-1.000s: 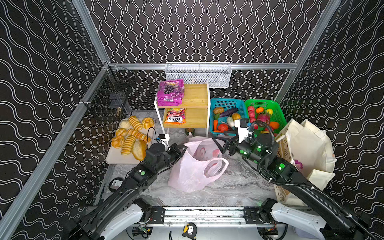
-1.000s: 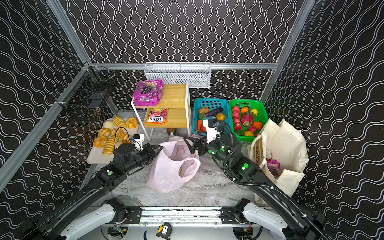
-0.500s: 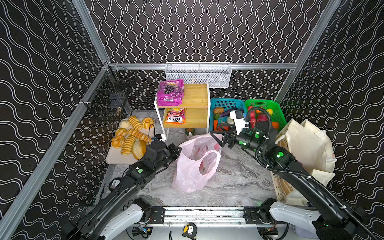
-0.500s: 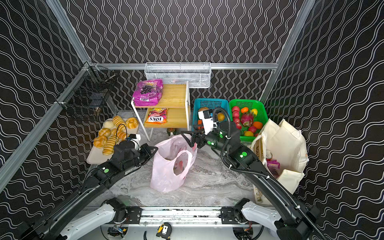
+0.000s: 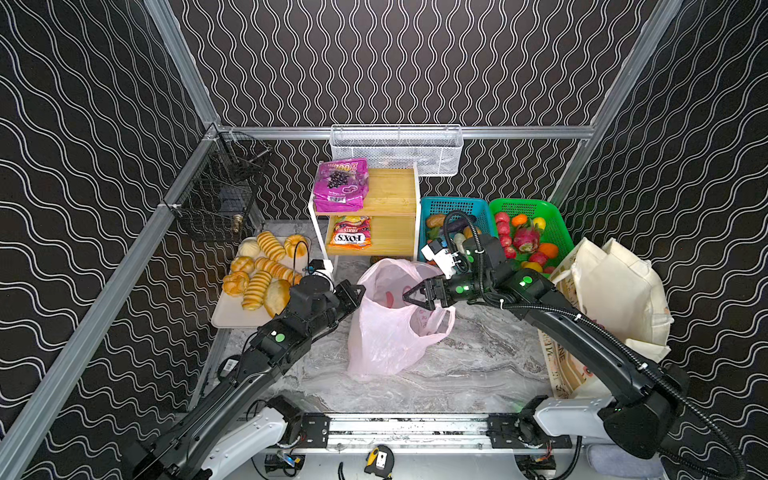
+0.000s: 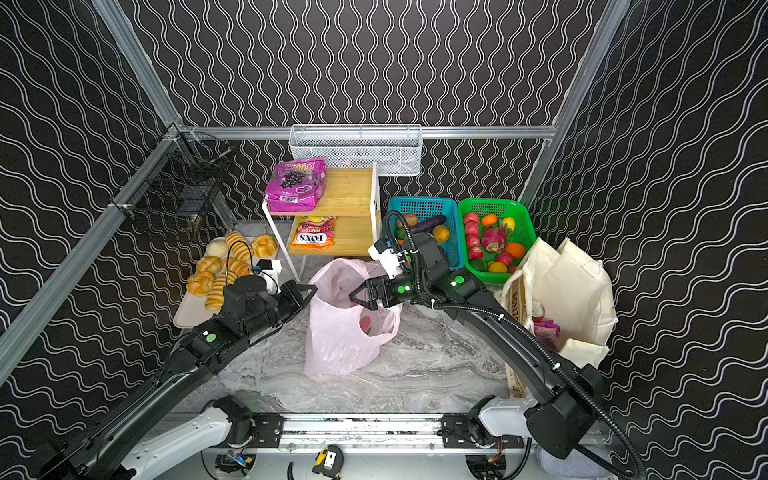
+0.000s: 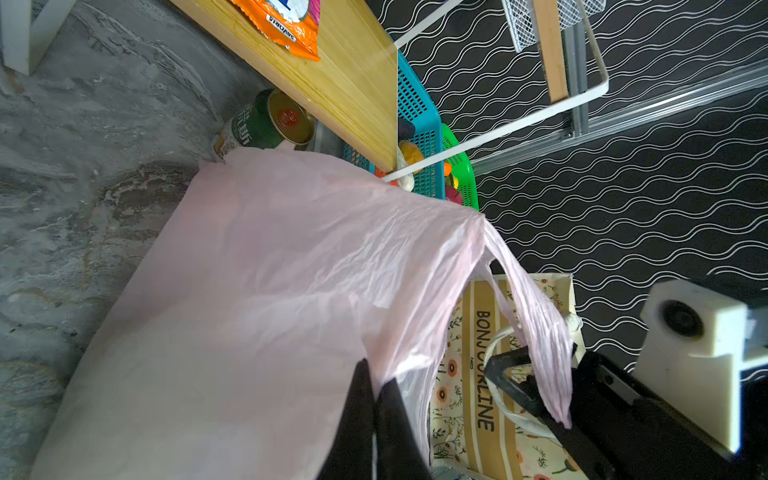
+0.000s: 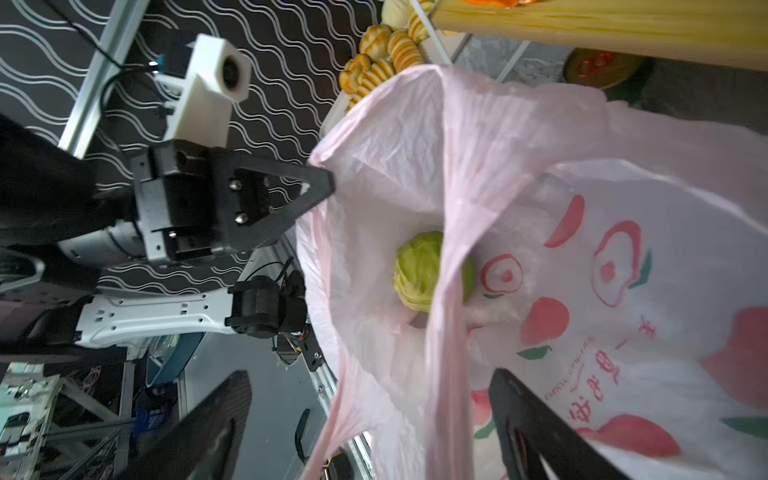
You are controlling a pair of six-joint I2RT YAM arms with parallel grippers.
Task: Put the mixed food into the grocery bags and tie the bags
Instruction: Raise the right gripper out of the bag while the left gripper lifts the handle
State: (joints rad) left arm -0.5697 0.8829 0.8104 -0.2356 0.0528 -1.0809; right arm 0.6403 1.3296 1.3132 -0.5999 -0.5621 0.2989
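Marble tabletop (image 5: 478,365), left claw (image 5: 358,292) pinching pink bag (image 5: 382,336) (right claw (image 5: 415,302) wide)

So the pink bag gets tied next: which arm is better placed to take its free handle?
Right: the right gripper is open with the free handle between its jaws; the left gripper is shut on the pink bag.

The pink plastic bag (image 8: 519,124) hangs open, red fruit printed on its side, and a green cabbage (image 8: 419,270) sits deep inside it. The left pincer (image 8: 326,185) is clamped tight on the bag's rim. The right pincer (image 8: 370,374) stands with its jaws wide apart, a strip of the bag's handle running between them; whether they touch it cannot be told. Beyond the bag lie bread rolls (image 8: 374,58), a wooden shelf (image 8: 602,25) board and a can (image 8: 598,66) close by it.
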